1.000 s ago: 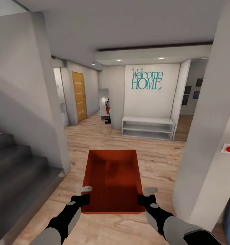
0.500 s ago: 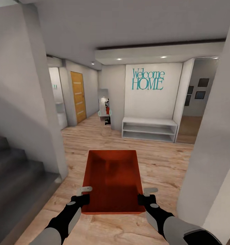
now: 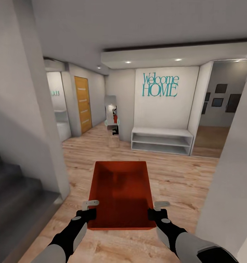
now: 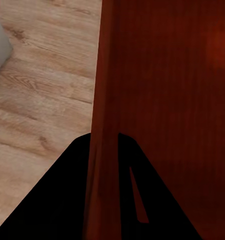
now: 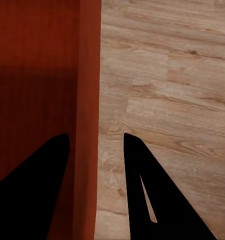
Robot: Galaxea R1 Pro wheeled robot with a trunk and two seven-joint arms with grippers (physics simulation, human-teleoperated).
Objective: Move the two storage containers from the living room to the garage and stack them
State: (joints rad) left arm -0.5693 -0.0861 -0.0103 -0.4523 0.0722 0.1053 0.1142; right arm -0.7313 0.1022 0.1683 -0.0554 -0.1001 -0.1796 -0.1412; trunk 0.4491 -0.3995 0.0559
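hallway wall sign (image 3: 160, 84) "welcome home" | both grippers hold storage container (image 3: 121, 190)

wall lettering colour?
Teal, "Welcome HOME" lettering on the white wall; clearest in the head view.

White shelf (image 3: 161, 140), orange door (image 3: 82, 104), stairs (image 3: 13, 197)

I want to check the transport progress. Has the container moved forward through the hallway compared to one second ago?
Yes. The container, carried by both end effectors, has advanced with the robot: the left wall corner and stairs have slid closer and outward, and the doorway beside the white shelf has opened up.
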